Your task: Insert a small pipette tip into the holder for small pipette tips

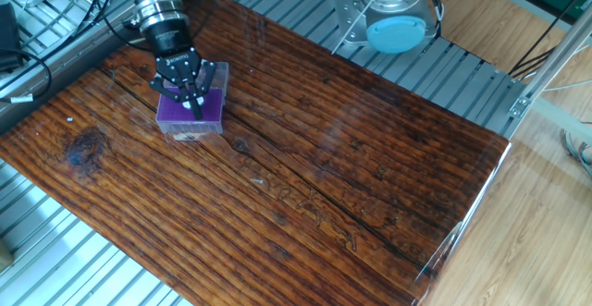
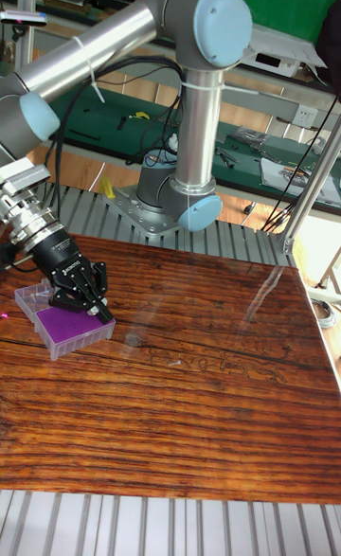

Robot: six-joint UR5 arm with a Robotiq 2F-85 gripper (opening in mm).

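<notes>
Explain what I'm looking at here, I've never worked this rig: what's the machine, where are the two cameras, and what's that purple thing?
The machine is one robot arm, bolted at the far edge of a wooden table. At its end is a black two-finger gripper.

One picture comes from a fixed camera looking down on the table from above. The taller picture comes from a fixed camera in front of the table, showing the whole arm bending over to the left.

The purple thing is the holder: a small clear box with a purple top. It is the only loose item I can see on the table.

The gripper is right over the holder, fingers pointing down and close together. A pipette tip between them would be hard to make out, so I can't confirm that it holds one.
</notes>
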